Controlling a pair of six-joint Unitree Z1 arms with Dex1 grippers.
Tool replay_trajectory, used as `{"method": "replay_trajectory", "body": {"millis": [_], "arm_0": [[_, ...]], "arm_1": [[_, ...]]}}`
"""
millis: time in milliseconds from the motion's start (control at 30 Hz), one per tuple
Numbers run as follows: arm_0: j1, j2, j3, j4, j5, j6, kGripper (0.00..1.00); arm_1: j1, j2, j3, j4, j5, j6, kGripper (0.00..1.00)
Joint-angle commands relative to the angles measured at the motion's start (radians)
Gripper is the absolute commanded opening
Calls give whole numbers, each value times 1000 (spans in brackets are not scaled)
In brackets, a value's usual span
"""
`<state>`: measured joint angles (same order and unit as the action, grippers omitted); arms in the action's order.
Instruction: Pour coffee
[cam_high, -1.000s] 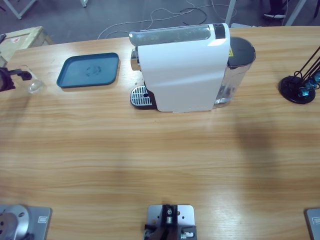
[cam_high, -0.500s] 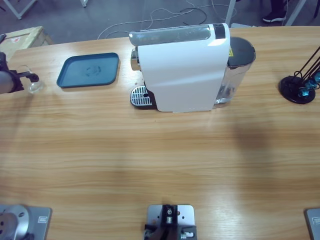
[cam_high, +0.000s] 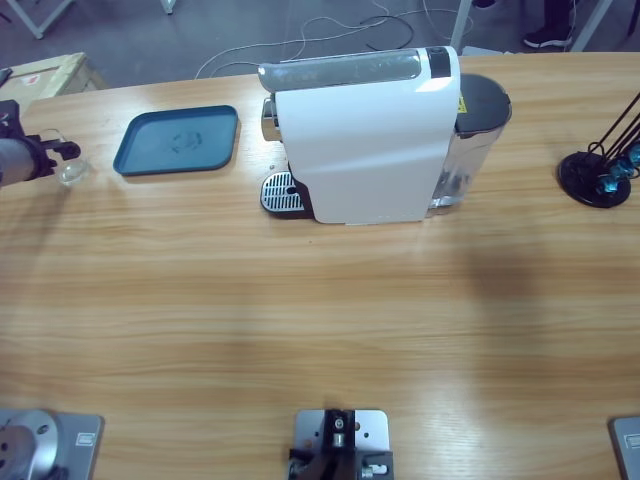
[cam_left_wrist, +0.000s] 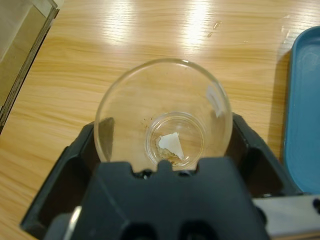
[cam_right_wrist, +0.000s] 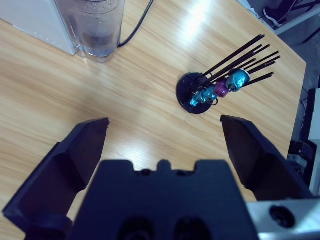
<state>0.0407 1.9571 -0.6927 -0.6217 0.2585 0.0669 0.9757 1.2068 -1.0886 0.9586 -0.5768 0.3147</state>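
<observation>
Coffee is hard for us to make out: only a faint brownish trace (cam_left_wrist: 172, 156) lies at the bottom of the clear glass, beside a small white scrap we cannot identify.

Largest on the long wooden table (cam_high: 320, 320) is the white coffee machine (cam_high: 365, 140), standing at the far middle with its metal drip grille (cam_high: 281, 192) at the left foot and a clear water tank (cam_high: 470, 150) on its right side. Left of the machine lies a blue tray (cam_high: 180, 140), flat on the wood. At the far right edge stands a black capsule rack (cam_high: 597, 172) with thin black rods, bearing blue and purple capsules (cam_right_wrist: 227, 85).

Our left gripper (cam_high: 50, 152) comes in from the left edge, just left of the tray. Its jaws are closed around the glass (cam_left_wrist: 162, 112), one on each side of its wall; from the wrist we look straight down into its round mouth, with bare wood beyond it and the tray's edge at the right.

Our right gripper (cam_right_wrist: 165, 135) has its jaws spread wide with nothing between them. It hangs back, short of the water tank and the capsule rack.
</observation>
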Motion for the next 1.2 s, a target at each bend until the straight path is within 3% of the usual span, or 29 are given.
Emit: {"method": "replay_trajectory", "body": {"millis": [33,167,267,433,533,667,733,900,1200], "arm_0": [[11,29,63,-27,-38,16,0],[-13,-110,158,-70,-116,49,0],[-85,-232,205,-37,-193,63,0],[-283,-436,125,373,-315,110,0],[-413,-476,83,485,-393,226,0],[-439,-396,69,476,-528,360,0],[-425,-316,42,473,-625,502,0],[-425,-141,-85,470,-794,715,0],[-432,-67,-153,431,-992,740,0]], "arm_1": [[3,39,7,-6,5,14,1000],[3,35,-8,-7,-8,12,1000],[2,-2,-63,33,-37,-8,1000],[2,-93,-88,104,-62,-12,1000],[1,-132,-26,111,-57,-12,1000],[1,-181,32,111,-52,-5,1000],[1,-196,43,111,-51,-3,1000],[1,-210,47,110,-51,6,1000],[1,-200,84,89,-41,18,1000]]}}
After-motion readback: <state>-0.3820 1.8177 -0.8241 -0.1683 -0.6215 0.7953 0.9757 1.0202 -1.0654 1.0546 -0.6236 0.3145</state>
